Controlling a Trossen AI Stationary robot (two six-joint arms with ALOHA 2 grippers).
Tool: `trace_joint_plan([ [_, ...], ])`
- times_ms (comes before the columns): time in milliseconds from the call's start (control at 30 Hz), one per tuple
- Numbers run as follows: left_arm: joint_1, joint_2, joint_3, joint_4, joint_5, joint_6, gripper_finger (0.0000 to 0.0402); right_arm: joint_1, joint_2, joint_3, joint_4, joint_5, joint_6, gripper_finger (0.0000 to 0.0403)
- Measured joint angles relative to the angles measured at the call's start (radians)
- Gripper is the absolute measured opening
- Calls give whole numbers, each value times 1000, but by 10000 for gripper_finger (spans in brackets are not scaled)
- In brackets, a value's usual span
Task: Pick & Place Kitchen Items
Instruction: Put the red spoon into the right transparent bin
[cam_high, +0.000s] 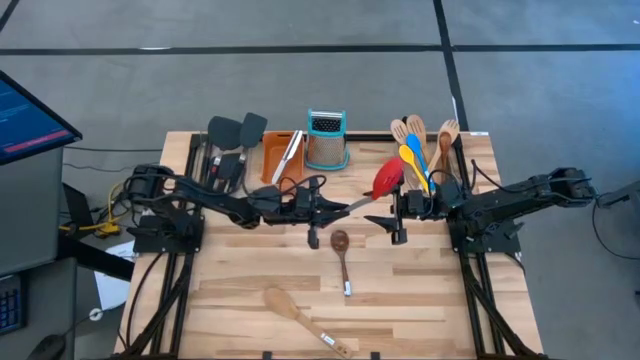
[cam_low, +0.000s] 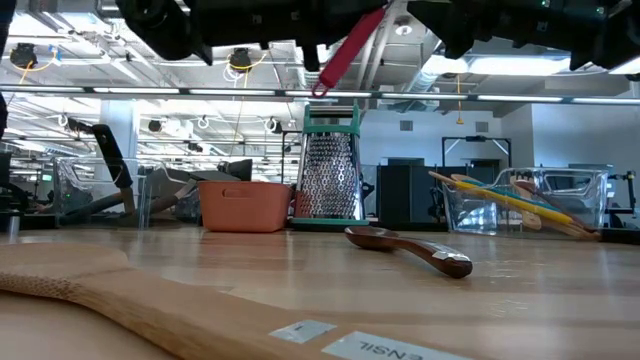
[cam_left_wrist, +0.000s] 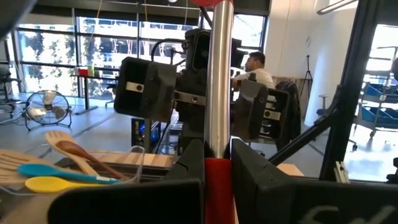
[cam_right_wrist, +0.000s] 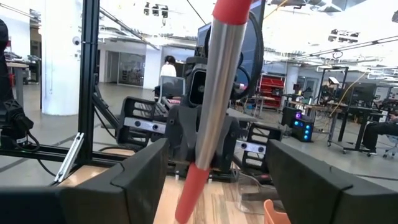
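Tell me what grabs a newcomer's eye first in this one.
The red spoon held in mid-air between both arms above the table's middle: the left gripper is shut on its red handle, the right gripper open beside it. Behind stands the steel box grater.

One grater (cam_high: 326, 139), one orange tray (cam_high: 274, 157), two wooden spoons loose on the surface (cam_high: 250, 290): dark spoon (cam_high: 342, 252), pale spoon (cam_high: 297, 314); one red spoon (cam_high: 386, 178).

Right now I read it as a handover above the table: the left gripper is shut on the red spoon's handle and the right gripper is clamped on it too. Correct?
Not quite. The left gripper is shut on the red spoon, but the right gripper is open: the right wrist view shows its fingers standing wide of the handle on both sides.
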Motion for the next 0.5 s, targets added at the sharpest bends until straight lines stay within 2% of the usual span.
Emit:
trace_joint_plan([
  [200,0,42,48,1,8,-3,9,1,0,0,0,-4,0,264],
  [500,0,94,50,0,14,-47,9,7,0,0,7,-7,0,264],
])
